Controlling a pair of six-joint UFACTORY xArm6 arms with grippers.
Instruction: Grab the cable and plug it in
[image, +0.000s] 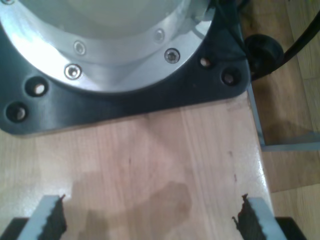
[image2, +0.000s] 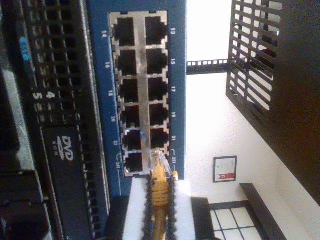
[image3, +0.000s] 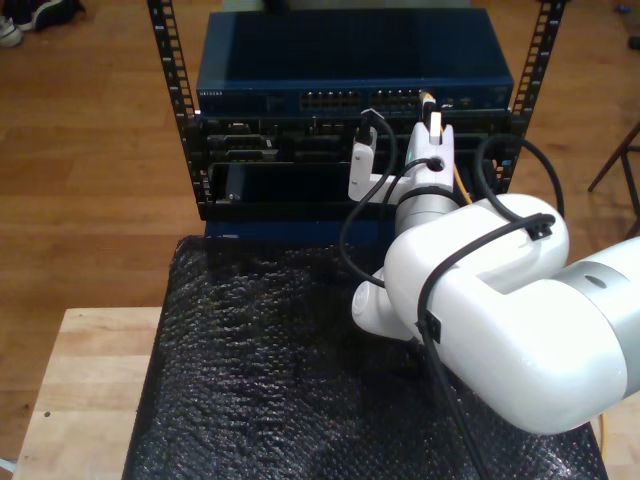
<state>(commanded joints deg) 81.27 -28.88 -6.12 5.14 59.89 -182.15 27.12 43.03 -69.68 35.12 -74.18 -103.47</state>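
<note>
Fingers (image2: 172, 210) of my second gripper (image2: 159, 200): clamped on the cable (image2: 159, 192), just behind its clear plug (image2: 158, 161).
Cable: plug tip held at the lowest ports of the blue switch (image2: 180, 75), seated or not cannot be told.
Fingers (image: 260, 217) of my first gripper (image: 150, 220): spread wide over the wooden tabletop (image: 150, 155), beside a black arm base (image: 125, 107).

Your exterior view looks down over an arm (image3: 500, 300) toward the switch (image3: 355, 70); the second wrist view faces its ports (image2: 140, 90) close up.
</note>
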